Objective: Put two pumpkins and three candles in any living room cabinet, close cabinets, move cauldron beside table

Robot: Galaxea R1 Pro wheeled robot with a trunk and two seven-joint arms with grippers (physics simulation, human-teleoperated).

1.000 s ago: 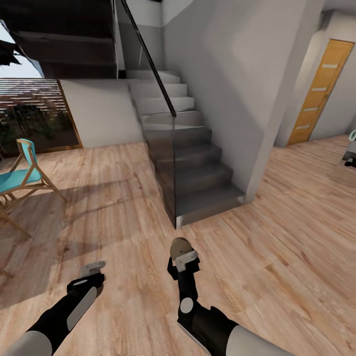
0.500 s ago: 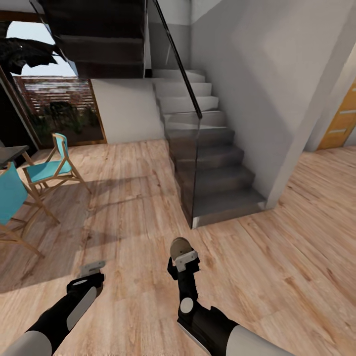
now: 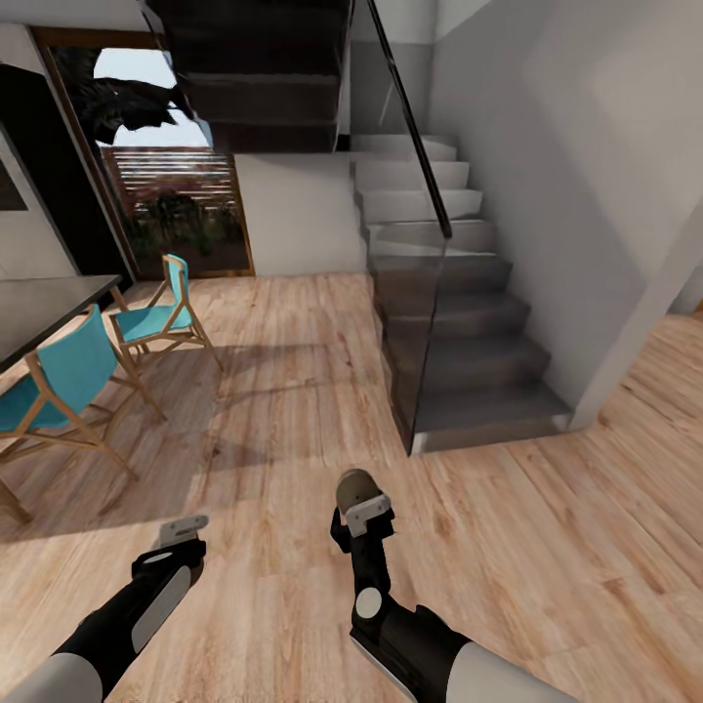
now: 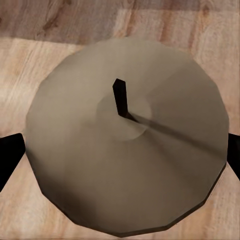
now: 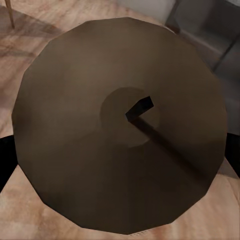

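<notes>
A tan candle (image 4: 125, 135) with a dark wick sits between the dark fingers (image 4: 9, 155) of my left gripper (image 3: 184, 532), which is shut on it. In the right wrist view a second candle (image 5: 120, 125) looks darker, in shadow. My right gripper (image 3: 359, 500) is shut on it, and its rounded end (image 3: 355, 485) sticks out above the fingers in the head view. Both arms are held low in front of me over the wooden floor. The pumpkins, cabinet, cauldron and coffee table are out of view.
A grey staircase (image 3: 469, 332) with a glass balustrade (image 3: 415, 322) rises ahead on the right. To the left stand two teal chairs (image 3: 156, 317) beside a dark dining table (image 3: 44, 303). A tall window (image 3: 166, 205) is at the back. Open wooden floor (image 3: 293, 391) lies ahead.
The camera has turned left: the stairs slid right, the orange door left the picture, and the dining table and a second chair came in. Both arms keep the same pose, candles still held.
</notes>
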